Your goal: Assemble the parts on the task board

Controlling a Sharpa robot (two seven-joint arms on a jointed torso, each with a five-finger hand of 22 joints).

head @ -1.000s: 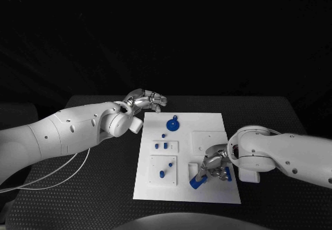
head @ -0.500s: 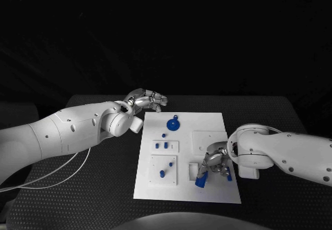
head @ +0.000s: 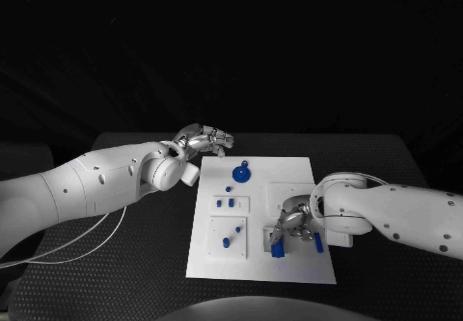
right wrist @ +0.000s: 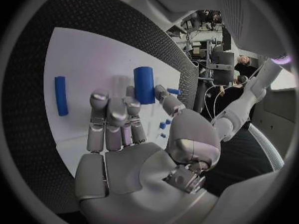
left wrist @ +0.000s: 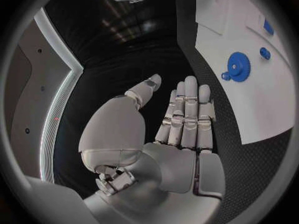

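Since the earlier frames your right hand (head: pixel 295 226) has barely moved over the task board (head: pixel 290 167), and the blue cylinder (head: pixel 279 249) has swung from a slant at the near edge to lie nearly straight beside the small white block on the right half. Your left hand (head: pixel 205 140) has not shifted — it hangs off the board's far left corner, fingers loosely curled, holding nothing.

Right hand: in the right wrist view its fingers (right wrist: pixel 109 114) are curled and the thumb is apart from them, the tips at the cylinder's end (right wrist: pixel 144 84). Whether it pinches the piece or only touches it, you cannot tell from these pictures.

Step in hand, by judgement: seating or aligning that cylinder. Your next move calls for a firm grasp confirmed first, then a steady press or placement without knocking the loose bar (head: pixel 318 243) just to its right.

Count on the board:
- one blue gear (head: pixel 240 174) near the far edge
- one cylinder, one bar
- two small pegs (head: pixel 225 202) on the upper left plate, one more just beyond it
- two small pieces (head: pixel 229 241) on the lower left plate — too small to tell apart
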